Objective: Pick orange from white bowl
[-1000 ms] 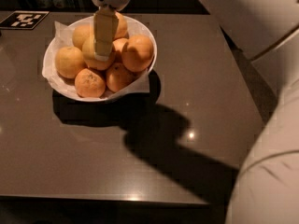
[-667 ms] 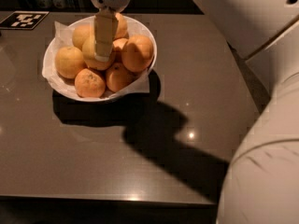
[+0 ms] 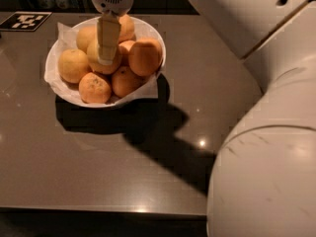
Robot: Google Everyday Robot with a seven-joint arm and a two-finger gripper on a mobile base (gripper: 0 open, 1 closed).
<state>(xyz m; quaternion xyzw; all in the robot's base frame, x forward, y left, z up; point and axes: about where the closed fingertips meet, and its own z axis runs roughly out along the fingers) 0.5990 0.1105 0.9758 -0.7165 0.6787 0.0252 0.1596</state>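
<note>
The white bowl, lined with white paper, stands at the back left of the dark table and holds a pile of several fruits. The large yellowish orange sits at the middle top of the pile. My gripper hangs straight down from above and its tip hovers above this orange, hiding its middle. A deeper-orange fruit lies to the right, and a duller speckled one at the front.
The brown table stretches in front of and to the right of the bowl. A black-and-white marker tag lies at the back left corner. My white arm fills the right side of the view.
The gripper has moved down a little over the pile. The large white arm sections at the right have shifted a little.
</note>
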